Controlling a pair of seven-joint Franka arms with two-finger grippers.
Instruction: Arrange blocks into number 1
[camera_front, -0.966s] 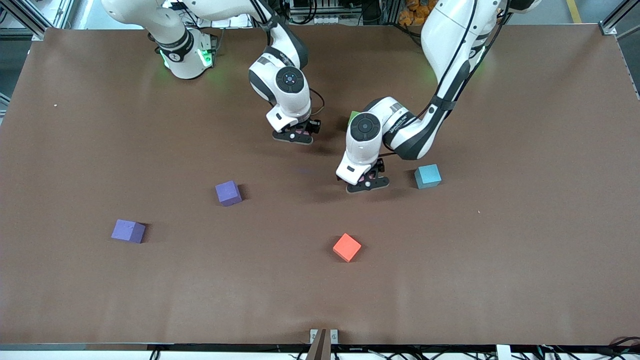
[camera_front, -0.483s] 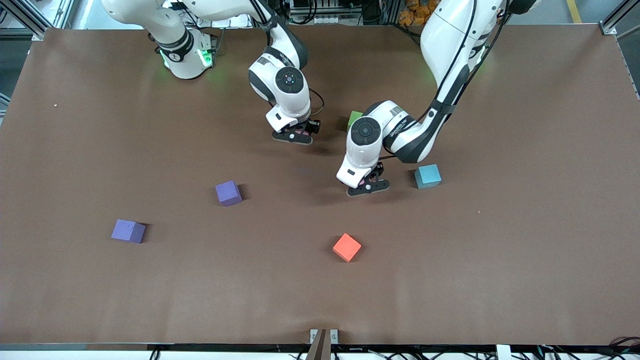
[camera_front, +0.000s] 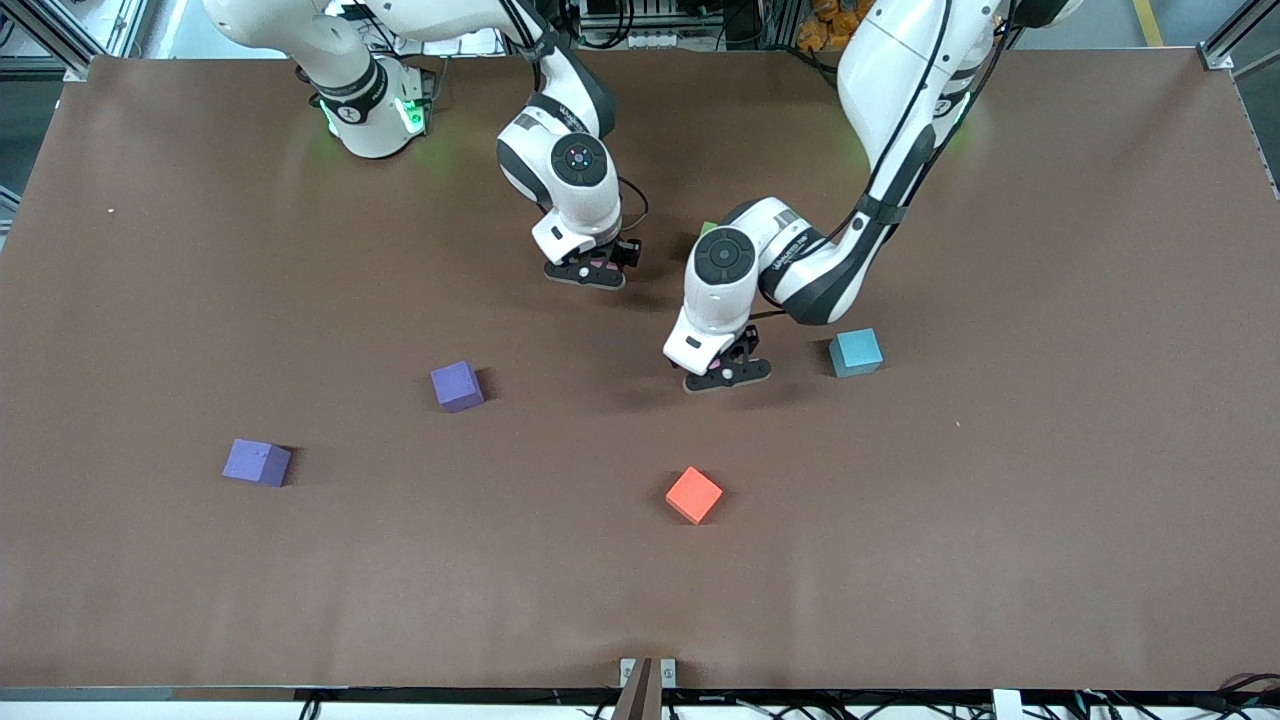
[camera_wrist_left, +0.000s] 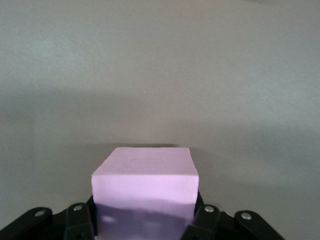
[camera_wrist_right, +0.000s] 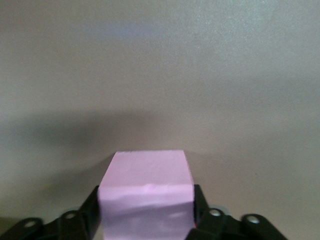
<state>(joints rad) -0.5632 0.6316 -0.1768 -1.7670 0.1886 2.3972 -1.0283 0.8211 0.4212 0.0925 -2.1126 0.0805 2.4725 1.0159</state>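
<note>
**Left gripper is clamping a pink block; right gripper's hold is unclear**

Nearest the front camera, the red block (camera_front: 694, 494) is sitting alone, untouched. Farther back, toward the right arm's end, the nearer purple block (camera_front: 258, 462) and the farther purple block (camera_front: 457, 386) are lying well apart, also untouched. None of the blocks is forming a line yet, so the number 1 is judged to be at an early stage.

The change is happening at the left gripper (camera_front: 727, 372). A second ago it was spread wide; now it is pressing together on the first pink block (camera_wrist_left: 145, 175). The left wrist view shows that block sitting squarely between the fingers (camera_wrist_left: 80, 222). The whole hand is also drifting slightly toward the right arm's end, away from the light blue block (camera_front: 856, 352) beside it. This likely means the pick is made and the carry to the figure's spot is starting. Whether the block is already off the table cannot be told.

Farther still, the right gripper (camera_front: 588, 272) is hanging low over the table's middle, in the same place as a second ago. The second pink block (camera_wrist_right: 147, 185) is sitting right in its mouth, filling the near part of the right wrist view. Whether it is gripping or letting go cannot be told, so this block may be just placed or about to be.

Farthest, a sliver of the green cube (camera_front: 707, 229) is peeking out past the left arm's wrist.
</note>
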